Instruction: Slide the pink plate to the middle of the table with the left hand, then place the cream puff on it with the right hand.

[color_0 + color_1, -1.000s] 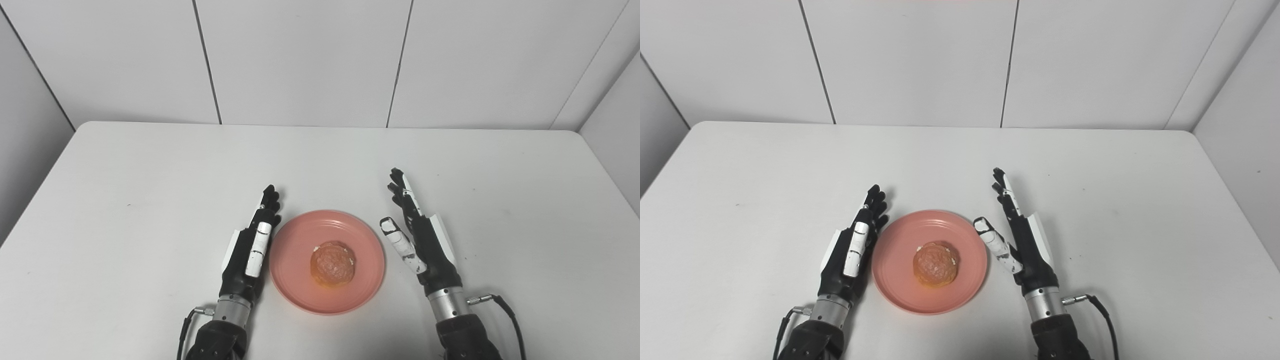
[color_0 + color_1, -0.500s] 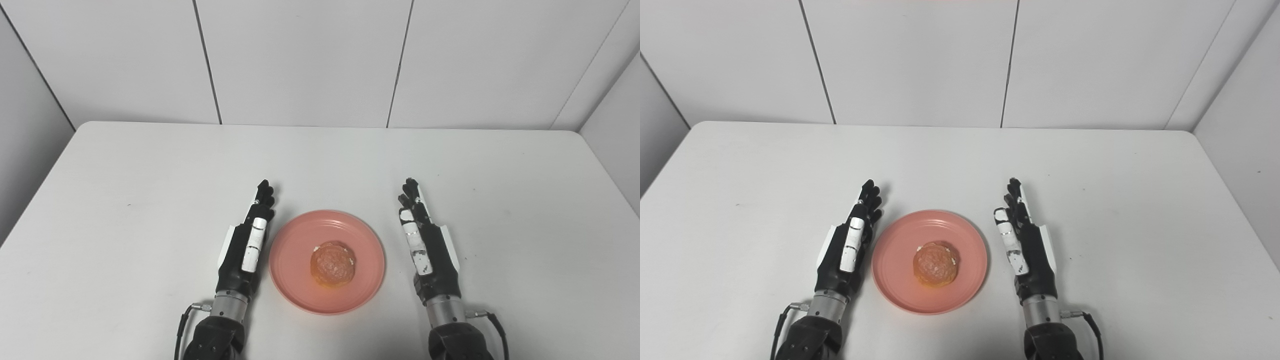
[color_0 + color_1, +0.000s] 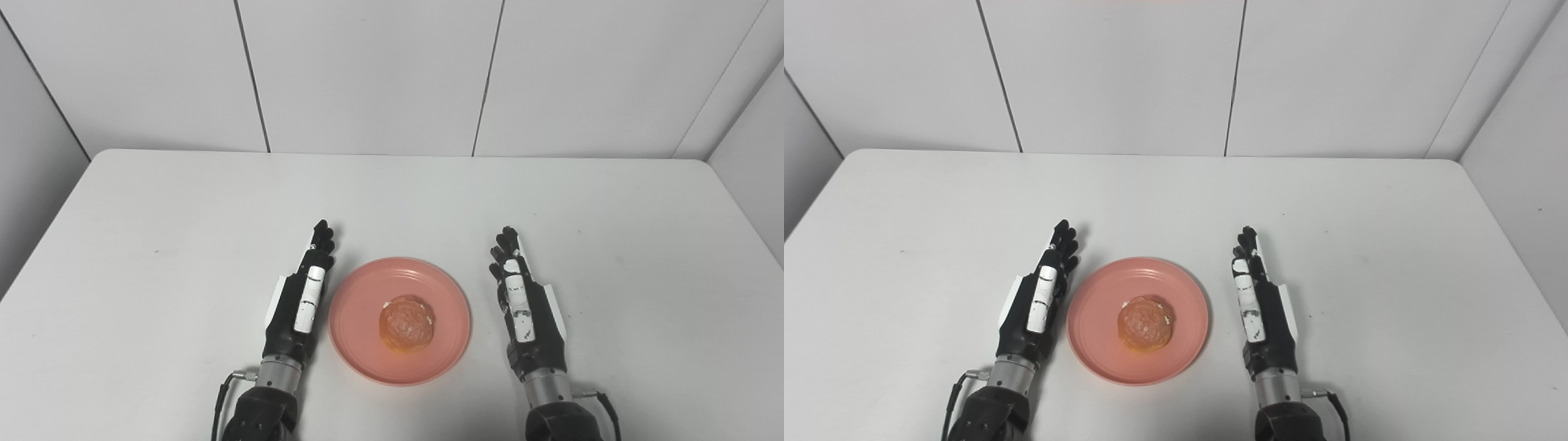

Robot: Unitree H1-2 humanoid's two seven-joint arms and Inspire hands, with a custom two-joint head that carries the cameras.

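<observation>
Left eye view. You have the pink plate (image 3: 399, 361) flat on the white table (image 3: 184, 202), in the near middle of it, with the cream puff (image 3: 407, 323) sitting on its centre. The puff keeps clear of the plate rim on every side. Your left hand (image 3: 297, 309) lies just beside the plate's left edge, fingers straight and close together, pointing away from you, holding nothing; whether it touches the rim you cannot tell from here. Your right hand (image 3: 527, 309) lies to the right of the plate with a clear strip of table between it and the rim, fingers likewise straight, pointing away, holding nothing. A thin cable (image 3: 220, 398) loops at the left wrist. Beyond the fingertips the tabletop runs bare to the far edge, where the white panelled wall (image 3: 367, 73) rises. The table's left and right edges stand well apart from both hands.

Right eye view. You see the same layout shifted leftwards. The plate (image 3: 1096, 343) sits between the hands, puff (image 3: 1144, 323) central. The left hand (image 3: 1032, 309) shows a narrow sliver of table between it and the rim. The right hand (image 3: 1265, 312) stands further off the plate. To the right of that hand you have a wide bare stretch reaching the table's right edge.
</observation>
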